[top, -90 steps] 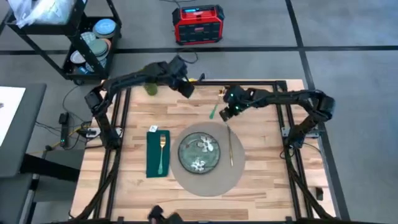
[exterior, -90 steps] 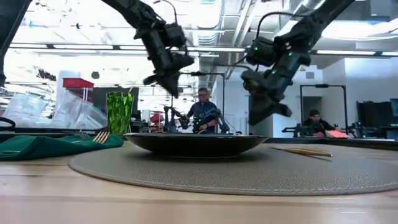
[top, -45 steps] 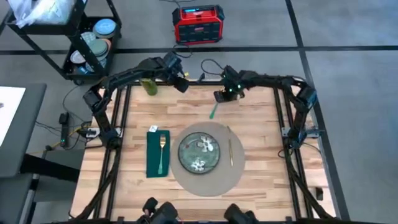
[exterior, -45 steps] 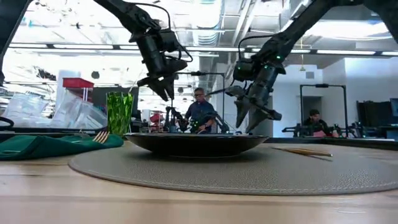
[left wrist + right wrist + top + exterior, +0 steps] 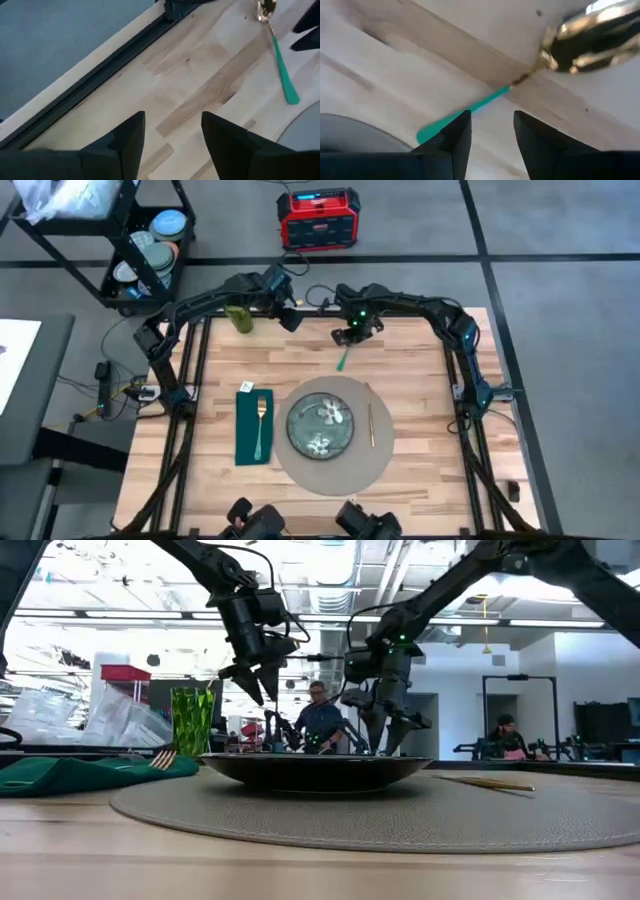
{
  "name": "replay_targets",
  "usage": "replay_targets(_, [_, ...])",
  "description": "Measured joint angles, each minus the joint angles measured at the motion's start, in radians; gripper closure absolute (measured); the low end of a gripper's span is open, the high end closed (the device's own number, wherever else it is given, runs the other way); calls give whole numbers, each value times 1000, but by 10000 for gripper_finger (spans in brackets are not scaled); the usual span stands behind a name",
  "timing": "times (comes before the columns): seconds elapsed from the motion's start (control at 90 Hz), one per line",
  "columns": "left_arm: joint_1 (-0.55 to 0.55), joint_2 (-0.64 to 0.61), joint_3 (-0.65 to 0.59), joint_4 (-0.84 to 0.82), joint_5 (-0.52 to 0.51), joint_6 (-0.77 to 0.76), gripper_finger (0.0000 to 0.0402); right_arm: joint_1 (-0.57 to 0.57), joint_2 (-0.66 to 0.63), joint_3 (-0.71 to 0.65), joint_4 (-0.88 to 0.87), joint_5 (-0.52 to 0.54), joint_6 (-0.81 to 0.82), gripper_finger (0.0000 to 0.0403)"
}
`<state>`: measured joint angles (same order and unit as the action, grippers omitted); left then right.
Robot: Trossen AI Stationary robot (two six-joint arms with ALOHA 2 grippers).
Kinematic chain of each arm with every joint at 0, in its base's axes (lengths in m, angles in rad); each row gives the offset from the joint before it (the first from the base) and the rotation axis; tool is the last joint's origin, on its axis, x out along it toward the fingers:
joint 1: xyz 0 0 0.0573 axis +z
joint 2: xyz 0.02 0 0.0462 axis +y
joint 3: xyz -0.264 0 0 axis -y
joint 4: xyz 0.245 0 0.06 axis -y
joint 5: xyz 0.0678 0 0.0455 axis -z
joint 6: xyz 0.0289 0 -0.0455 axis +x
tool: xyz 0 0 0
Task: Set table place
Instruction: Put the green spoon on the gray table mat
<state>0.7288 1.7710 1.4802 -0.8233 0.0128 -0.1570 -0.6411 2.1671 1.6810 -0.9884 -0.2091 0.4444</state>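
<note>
The round grey-beige place mat (image 5: 372,465) lies on the wooden table (image 5: 420,480) and carries a green patterned plate (image 5: 320,425) and a gold knife (image 5: 371,423). To its left a gold fork (image 5: 261,425) lies on a folded green napkin (image 5: 245,442). A spoon with a green handle (image 5: 343,360) and a gold bowl (image 5: 590,45) lies on the wood beyond the mat. My right gripper (image 5: 492,117) hovers open above the spoon without touching it. My left gripper (image 5: 290,320) hangs open near the far edge, beside a green glass (image 5: 240,318).
A black shelf cart (image 5: 140,250) with dishes and a red box (image 5: 318,218) stand on the floor beyond the table. Bare wood lies to the right of the mat (image 5: 430,410) and along the near edge. People sit far off in the room in the low view.
My right gripper has moved toward the table's far edge and to the left, ending above the spoon's bowl end. My left gripper has drifted slightly toward the far left and now points more steeply down. The spoon has stayed where it was.
</note>
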Motion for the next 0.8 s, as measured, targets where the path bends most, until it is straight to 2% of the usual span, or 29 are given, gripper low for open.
replay_targets(0.289, [0,0,-78,11,-5,18,221,-1,31,1,39,-77,96,267])
replay_targets(0.522, [0,0,-98,40,-3,18,221,-60,31,2,20,-152,206,267])
replay_targets(0.667, [0,0,-131,64,0,15,221,-80,31,7,14,-163,213,267])
replay_targets(0.722, [-1,0,-142,87,31,-3,221,-82,31,22,14,-162,156,267])
replay_targets(0.8, [-9,0,-146,128,153,-39,221,-87,22,57,18,-156,78,267])
